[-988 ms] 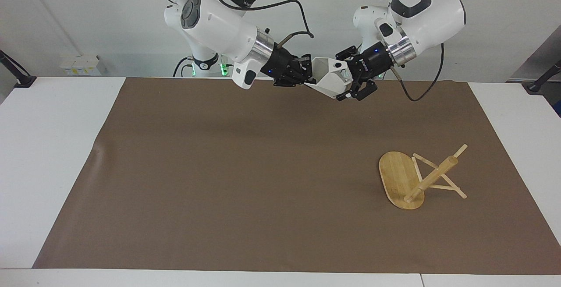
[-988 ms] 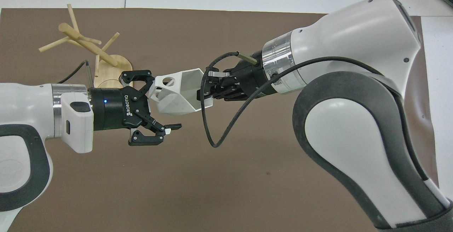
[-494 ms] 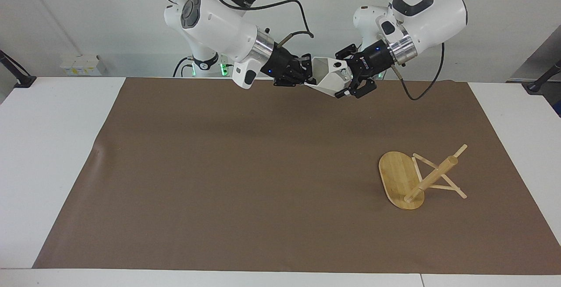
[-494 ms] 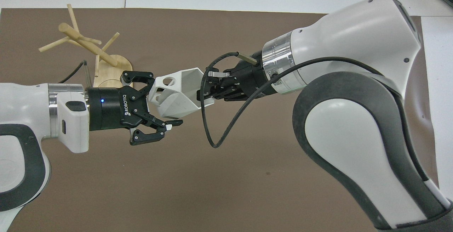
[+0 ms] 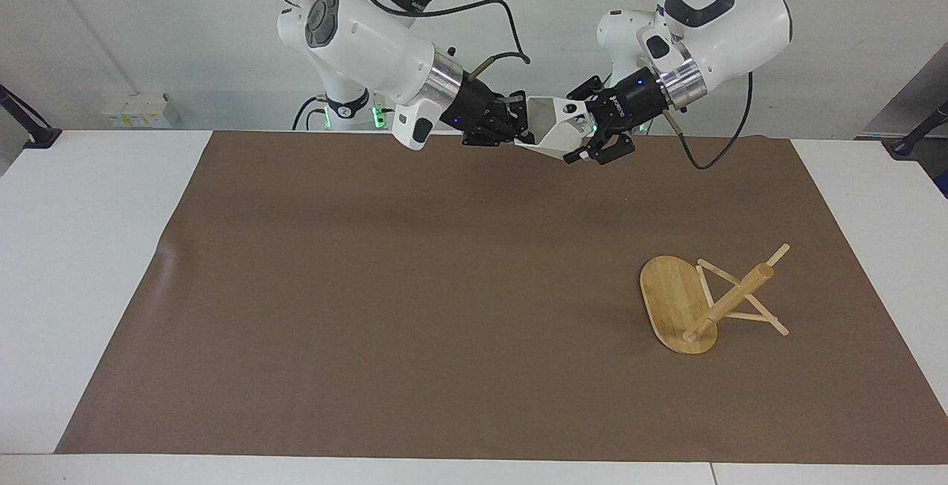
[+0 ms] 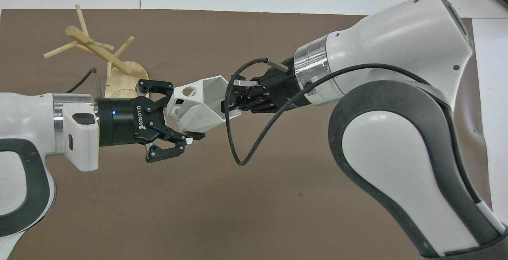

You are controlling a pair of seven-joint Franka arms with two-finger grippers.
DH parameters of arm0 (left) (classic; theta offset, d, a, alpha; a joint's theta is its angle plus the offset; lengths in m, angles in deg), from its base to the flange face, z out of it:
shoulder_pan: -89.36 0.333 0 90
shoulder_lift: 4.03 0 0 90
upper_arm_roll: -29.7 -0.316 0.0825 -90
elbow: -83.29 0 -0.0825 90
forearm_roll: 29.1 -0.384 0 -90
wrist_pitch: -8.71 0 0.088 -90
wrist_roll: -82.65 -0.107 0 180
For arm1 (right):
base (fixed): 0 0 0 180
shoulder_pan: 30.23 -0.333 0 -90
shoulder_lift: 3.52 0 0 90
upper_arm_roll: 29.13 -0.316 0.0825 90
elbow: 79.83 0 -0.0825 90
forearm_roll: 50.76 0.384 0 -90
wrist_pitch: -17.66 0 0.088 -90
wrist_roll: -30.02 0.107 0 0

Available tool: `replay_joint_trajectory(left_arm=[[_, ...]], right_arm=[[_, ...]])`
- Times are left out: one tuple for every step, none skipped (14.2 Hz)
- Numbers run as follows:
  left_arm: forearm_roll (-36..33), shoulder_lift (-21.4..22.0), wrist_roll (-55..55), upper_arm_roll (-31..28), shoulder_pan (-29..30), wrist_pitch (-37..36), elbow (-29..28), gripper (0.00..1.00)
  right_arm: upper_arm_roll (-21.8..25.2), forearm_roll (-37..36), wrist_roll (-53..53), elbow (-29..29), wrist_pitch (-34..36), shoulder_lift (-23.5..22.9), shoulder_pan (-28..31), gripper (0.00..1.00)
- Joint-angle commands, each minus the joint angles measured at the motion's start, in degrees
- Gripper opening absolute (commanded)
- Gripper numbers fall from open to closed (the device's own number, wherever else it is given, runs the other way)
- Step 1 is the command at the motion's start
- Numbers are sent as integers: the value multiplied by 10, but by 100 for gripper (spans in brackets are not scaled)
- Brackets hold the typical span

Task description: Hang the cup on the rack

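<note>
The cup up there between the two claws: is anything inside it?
The cup looks empty: only bare white wall shows. The right gripper pinches its rim, hiding that part; the left gripper clamps its base end.

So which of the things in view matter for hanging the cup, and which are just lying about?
Part of the job:
- cup, held in the air between right gripper and left gripper
- rack, toward the left arm's end

Just there:
- brown mat
- white table

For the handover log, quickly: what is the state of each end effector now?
Left end effector: closed on the cup, at its handle end.
Right end effector: closed on the cup's rim.
</note>
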Motion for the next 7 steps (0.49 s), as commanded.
replay_joint_trajectory(left_arm=[[13, 11, -7, 0, 3, -8, -6, 0], [13, 11, -7, 0, 3, -8, -6, 0], [13, 11, -7, 0, 3, -8, -6, 0], [13, 11, -7, 0, 3, -9, -7, 0], [13, 11, -7, 0, 3, -8, -6, 0], [13, 11, -7, 0, 3, -8, -6, 0], [13, 11, -7, 0, 3, -8, -6, 0]], right_arm=[[-6, -7, 0, -1, -10, 1, 6, 0], [-6, -7, -1, -1, -10, 1, 6, 0], [-6, -7, -1, -1, -10, 1, 6, 0], [-6, -7, -1, -1, -10, 2, 6, 0], [-6, -7, -1, -1, -10, 2, 6, 4], [-6, -8, 0, 0, -13, 2, 6, 12], [-6, -8, 0, 0, -13, 2, 6, 17]])
